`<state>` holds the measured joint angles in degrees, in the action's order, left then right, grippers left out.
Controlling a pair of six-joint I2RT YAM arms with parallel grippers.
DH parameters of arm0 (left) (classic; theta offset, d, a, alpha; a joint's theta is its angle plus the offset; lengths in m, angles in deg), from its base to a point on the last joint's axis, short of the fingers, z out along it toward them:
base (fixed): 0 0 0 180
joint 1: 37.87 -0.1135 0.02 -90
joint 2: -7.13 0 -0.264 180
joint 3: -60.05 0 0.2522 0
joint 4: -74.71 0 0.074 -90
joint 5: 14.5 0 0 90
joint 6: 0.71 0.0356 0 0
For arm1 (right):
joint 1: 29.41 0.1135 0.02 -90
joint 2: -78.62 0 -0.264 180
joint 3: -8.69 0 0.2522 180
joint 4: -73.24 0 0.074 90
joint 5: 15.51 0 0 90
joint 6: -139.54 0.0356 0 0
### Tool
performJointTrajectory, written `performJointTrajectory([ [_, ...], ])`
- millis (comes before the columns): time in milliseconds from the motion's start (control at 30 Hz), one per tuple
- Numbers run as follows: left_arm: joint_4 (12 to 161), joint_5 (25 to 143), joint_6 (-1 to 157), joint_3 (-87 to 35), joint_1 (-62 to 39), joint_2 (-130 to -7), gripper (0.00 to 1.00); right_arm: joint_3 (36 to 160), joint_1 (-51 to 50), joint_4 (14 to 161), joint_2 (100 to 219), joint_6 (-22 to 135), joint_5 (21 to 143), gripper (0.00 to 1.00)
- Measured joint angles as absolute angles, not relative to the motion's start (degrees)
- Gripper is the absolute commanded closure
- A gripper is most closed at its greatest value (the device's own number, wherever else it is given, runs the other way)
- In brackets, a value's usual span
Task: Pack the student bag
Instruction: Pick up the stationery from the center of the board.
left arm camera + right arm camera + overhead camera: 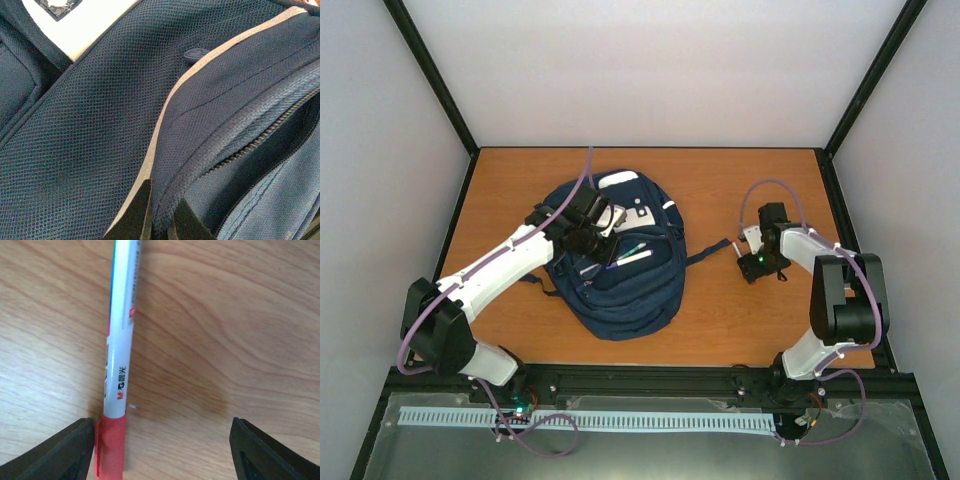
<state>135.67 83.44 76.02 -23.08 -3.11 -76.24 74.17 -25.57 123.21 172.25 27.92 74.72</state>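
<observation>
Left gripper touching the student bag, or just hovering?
Touching. The left wrist view shows the left gripper shut, both dark fingers pinching a fold of the student bag, with no gap between fingers and fabric.

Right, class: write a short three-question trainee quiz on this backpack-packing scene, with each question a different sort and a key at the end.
1. True or false: the right gripper is shut on the red-capped pen.
2. What does the left gripper pinch? A) the zip-pocket edge of the navy backpack; B) a dark strap; C) a notebook.
3. Fill in: the red-capped pen lies on the ____.

Key:
1. False. Its fingers stand open on either side of the pen.
2. A.
3. wooden table.
</observation>
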Motion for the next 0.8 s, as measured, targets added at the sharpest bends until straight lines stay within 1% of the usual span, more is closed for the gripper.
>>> performJointTrajectory([
  [133,135.15,83.18,75.99,-22.2,-3.11,-75.89,0.99,74.19,-27.21,123.63,171.09,27.22,75.68,0.24],
  [233,134.78,82.85,75.99,-21.85,-3.11,-75.43,0.99,74.65,-27.43,124.63,169.87,26.04,79.05,0.27],
  [300,134.62,82.66,75.99,-21.7,-3.11,-75.17,0.99,75.75,-27.45,125.57,169.87,25.42,81.15,0.34],
  [400,134.36,82.46,75.97,-21.5,-3.11,-74.97,0.99,78.54,-27.45,126.84,170.89,25.36,83.97,0.47],
  [433,134.32,82.39,75.97,-21.39,-3.11,-74.88,0.99,79.53,-27.45,127.01,171.57,25.31,84.56,0.49],
  [800,134.21,81.96,75.91,-21.13,-3.11,-74.6,0.99,88.44,-27.45,130.03,180.25,26.47,85.71,0.5],
])
